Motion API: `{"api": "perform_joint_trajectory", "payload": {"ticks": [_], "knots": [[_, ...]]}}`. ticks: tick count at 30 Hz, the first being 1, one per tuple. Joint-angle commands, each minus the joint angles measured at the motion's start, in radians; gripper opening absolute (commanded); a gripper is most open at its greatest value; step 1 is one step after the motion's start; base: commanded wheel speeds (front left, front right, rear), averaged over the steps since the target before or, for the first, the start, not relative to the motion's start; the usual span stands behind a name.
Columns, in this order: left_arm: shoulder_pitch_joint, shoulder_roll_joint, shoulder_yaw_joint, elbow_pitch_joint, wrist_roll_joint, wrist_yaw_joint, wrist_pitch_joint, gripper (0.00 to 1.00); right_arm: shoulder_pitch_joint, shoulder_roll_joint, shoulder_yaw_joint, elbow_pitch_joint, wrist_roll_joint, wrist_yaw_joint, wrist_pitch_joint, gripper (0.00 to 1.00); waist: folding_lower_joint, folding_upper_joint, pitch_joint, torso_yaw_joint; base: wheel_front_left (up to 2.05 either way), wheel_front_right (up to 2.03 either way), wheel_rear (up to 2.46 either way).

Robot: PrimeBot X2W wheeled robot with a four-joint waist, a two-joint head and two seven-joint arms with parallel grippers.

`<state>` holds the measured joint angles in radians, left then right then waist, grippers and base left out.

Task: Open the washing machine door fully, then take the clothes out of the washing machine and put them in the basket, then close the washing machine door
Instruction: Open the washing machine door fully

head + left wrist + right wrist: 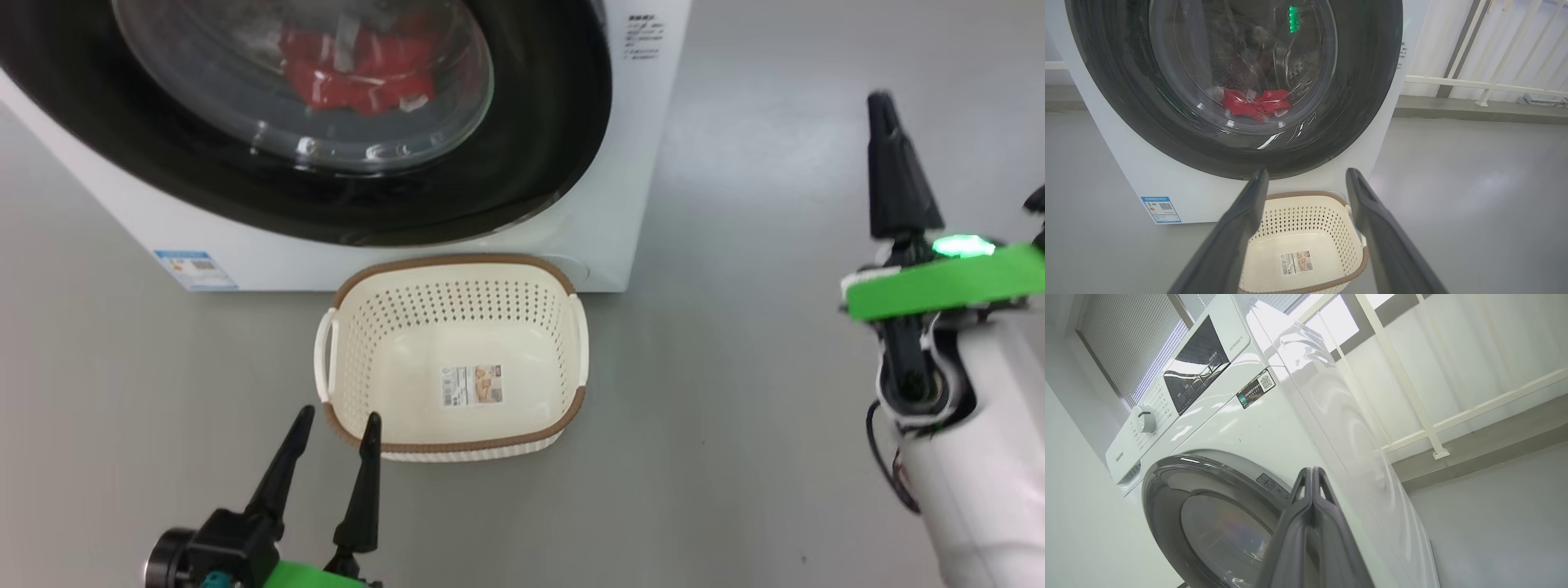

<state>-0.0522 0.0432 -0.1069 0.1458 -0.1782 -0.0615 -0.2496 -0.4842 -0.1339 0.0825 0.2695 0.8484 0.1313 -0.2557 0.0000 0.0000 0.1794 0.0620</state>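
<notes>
The white washing machine (620, 163) stands ahead with its round black-rimmed door (522, 163) closed. Red clothes (359, 69) lie in the drum behind the glass window, also seen as clothes (1255, 104) in the left wrist view. The cream basket (457, 269) sits empty on the floor just in front of the machine, a sticker on its bottom. My left gripper (335, 425) is open at the basket's near left corner, holding nothing. My right gripper (890, 163) is raised to the right of the machine, its fingers (1310, 506) pressed together and empty.
Grey floor (735, 449) spreads around the basket and to the machine's right. A white railing (1474, 81) and a low step run behind the machine on its right side. The control panel and dial (1143, 418) sit on the machine's top front.
</notes>
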Motion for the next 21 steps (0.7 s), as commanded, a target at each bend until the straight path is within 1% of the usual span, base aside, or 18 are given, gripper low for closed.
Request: {"api": "perform_joint_trajectory", "payload": {"ticks": [1,4,5,8,15,21], "knots": [[-0.048,0.007,0.016,-0.018,-0.01,-0.004,-0.012,1.0,-0.075,-0.018,0.03,-0.008,0.027,-0.001,-0.006,0.0,0.0,0.0,0.061,0.057,0.0,0.0,0.0],[-0.07,0.007,0.002,-0.016,-0.023,-0.003,-0.012,1.0,-0.139,-0.038,0.043,0.028,0.068,-0.001,-0.006,0.0,0.0,0.0,0.085,0.085,0.0,0.0,0.0],[-0.07,0.007,0.002,-0.016,-0.023,-0.003,-0.012,1.0,-0.139,-0.038,0.043,0.028,0.068,-0.001,-0.006,0.0,0.0,0.0,0.085,0.085,0.0,0.0,0.0],[-0.085,0.007,-0.009,-0.018,-0.041,0.002,-0.012,1.0,-0.201,-0.059,0.073,0.063,0.117,-0.001,-0.006,0.0,0.0,0.0,0.106,0.109,0.0,0.0,0.0],[-0.115,0.007,-0.043,-0.026,-0.072,0.008,-0.012,1.0,-0.337,-0.121,0.174,0.137,0.224,-0.001,-0.003,0.0,0.0,0.0,0.162,0.161,0.0,0.0,0.0],[-0.137,0.007,-0.068,-0.025,-0.092,0.011,-0.012,1.0,-0.441,-0.171,0.259,0.181,0.347,-0.001,0.058,0.0,0.0,0.0,0.2,0.198,0.0,0.0,0.0]]}}
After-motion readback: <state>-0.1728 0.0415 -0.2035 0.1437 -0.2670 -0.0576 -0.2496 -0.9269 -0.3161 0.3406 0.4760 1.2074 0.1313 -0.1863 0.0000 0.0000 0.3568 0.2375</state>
